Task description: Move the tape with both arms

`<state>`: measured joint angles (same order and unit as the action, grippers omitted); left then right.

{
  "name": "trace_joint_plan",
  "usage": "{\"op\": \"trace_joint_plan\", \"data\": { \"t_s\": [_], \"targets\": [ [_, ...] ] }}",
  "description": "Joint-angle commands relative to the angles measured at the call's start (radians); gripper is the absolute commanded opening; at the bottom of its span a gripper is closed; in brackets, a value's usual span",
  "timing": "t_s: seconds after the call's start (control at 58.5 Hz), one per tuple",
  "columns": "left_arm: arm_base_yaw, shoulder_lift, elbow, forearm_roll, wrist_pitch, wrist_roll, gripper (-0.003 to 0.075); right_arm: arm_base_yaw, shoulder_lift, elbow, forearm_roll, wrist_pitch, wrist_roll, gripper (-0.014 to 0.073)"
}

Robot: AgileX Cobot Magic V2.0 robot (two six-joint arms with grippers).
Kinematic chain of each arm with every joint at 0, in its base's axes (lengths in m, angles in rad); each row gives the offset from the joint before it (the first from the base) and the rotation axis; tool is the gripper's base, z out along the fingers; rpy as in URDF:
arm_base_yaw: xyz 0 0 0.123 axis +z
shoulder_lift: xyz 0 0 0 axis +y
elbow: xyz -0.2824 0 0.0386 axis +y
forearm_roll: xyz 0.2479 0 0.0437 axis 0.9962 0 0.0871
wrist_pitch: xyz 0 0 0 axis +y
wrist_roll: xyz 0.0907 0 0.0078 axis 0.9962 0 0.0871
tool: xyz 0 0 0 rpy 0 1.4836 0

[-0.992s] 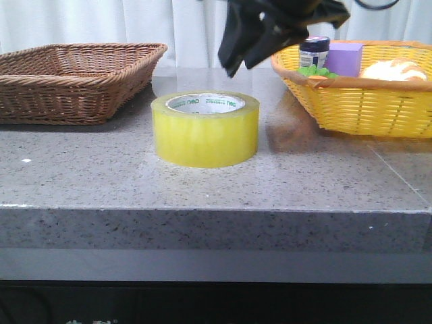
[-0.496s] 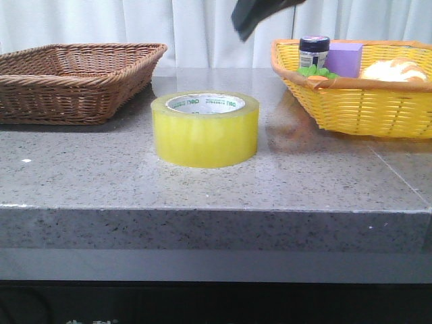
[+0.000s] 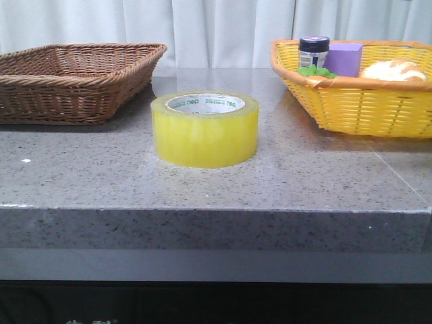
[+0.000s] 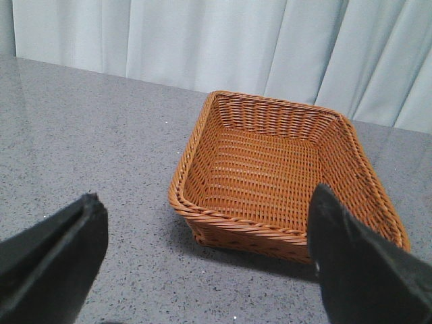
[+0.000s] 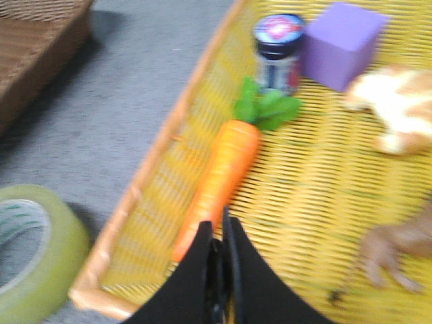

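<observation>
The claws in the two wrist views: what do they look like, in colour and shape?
Both are matt black with no markings or cables in view. The left claw shows two broad, angular fingers, each a flat-sided wedge. The right claw shows two slimmer fingers that taper to narrow tips, with a thin seam between them. The right wrist view is blurred, so finer detail cannot be told.

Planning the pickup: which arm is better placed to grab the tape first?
Probably right. Its shut gripper has the tape in view close by; the left gripper, open, faces only the brown basket.
</observation>
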<state>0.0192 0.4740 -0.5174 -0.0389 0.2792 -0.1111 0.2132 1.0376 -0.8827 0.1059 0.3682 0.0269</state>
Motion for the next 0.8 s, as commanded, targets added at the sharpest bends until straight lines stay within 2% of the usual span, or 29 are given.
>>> {"op": "trace_joint_plan", "data": {
  "t_s": [0.0, 0.137, 0.359, 0.445, 0.547, 0.667, 0.787],
  "targets": [
    [-0.004, 0.013, -0.033, -0.008, -0.076, -0.002, 0.0586, -0.042, -0.112, 0.053, -0.017, -0.116, -0.005, -0.0068],
    [-0.004, 0.013, -0.033, -0.008, -0.074, -0.002, 0.0586, -0.042, -0.275, 0.198, -0.028, -0.218, -0.005, -0.0068],
    [-0.004, 0.013, -0.033, -0.008, -0.072, -0.002, 0.0586, -0.043, -0.545, 0.442, -0.025, -0.267, -0.005, -0.0068],
    [-0.006, 0.014, -0.039, -0.008, -0.041, -0.002, 0.0586, -0.043, -0.628, 0.476, -0.024, -0.266, -0.005, -0.0068],
    [-0.034, 0.029, -0.076, -0.01, 0.056, 0.003, 0.0586, -0.043, -0.692, 0.492, -0.024, -0.254, -0.005, -0.0068],
    [-0.103, 0.07, -0.138, -0.012, 0.133, 0.017, 0.0586, -0.043, -0.704, 0.493, -0.024, -0.234, -0.005, -0.0068],
    [-0.194, 0.128, -0.195, -0.012, 0.147, 0.017, 0.0586, -0.043, -0.704, 0.493, -0.024, -0.216, -0.005, -0.0068]
  ]
}}
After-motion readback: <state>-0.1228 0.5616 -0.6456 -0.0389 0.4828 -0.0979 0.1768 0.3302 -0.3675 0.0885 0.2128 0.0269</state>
